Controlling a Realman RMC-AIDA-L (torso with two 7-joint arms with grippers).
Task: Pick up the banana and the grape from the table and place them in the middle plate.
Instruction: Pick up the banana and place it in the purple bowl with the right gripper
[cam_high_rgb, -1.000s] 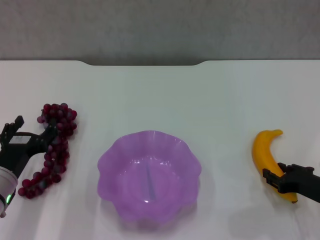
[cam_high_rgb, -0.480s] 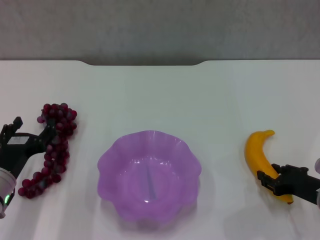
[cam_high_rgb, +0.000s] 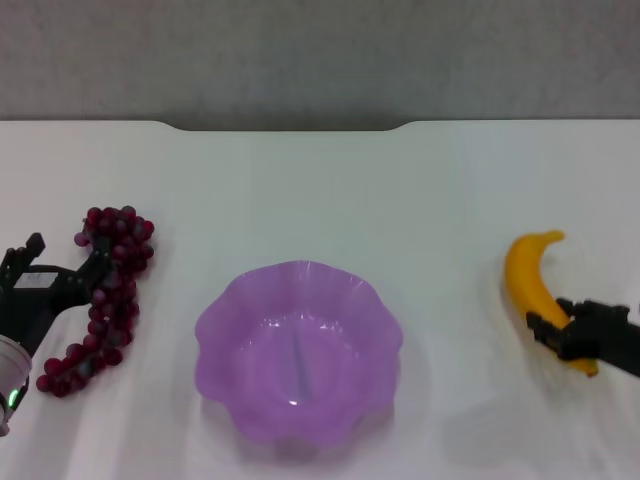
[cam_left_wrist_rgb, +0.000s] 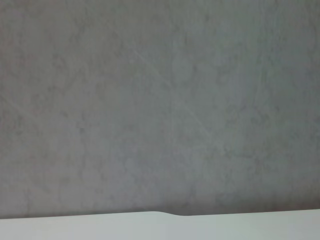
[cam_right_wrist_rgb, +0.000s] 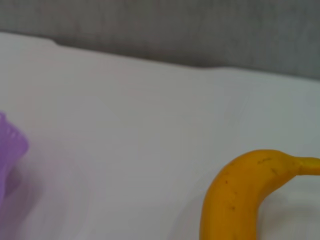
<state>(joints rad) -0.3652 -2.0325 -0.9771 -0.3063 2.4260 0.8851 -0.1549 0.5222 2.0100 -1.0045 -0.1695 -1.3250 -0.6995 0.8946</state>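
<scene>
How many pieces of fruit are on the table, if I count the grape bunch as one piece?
2. The grape bunch lies left of the empty middle plate, at the left gripper. The banana is right of it, in the right gripper. Nothing appears hidden.

Translucent glossy plastic plate (cam_high_rgb: 298, 350)

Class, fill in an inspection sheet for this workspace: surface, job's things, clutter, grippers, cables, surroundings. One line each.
Surface: white table, notched far edge.
Job's things: purple plate in the middle, nothing in it; grapes on its left; banana on its right.
Clutter: nothing seen.
Grippers: left gripper open, raised beside the grapes; right gripper shut on the banana's near end.
Cables: nothing seen.
Surroundings: grey wall behind the table.
</scene>
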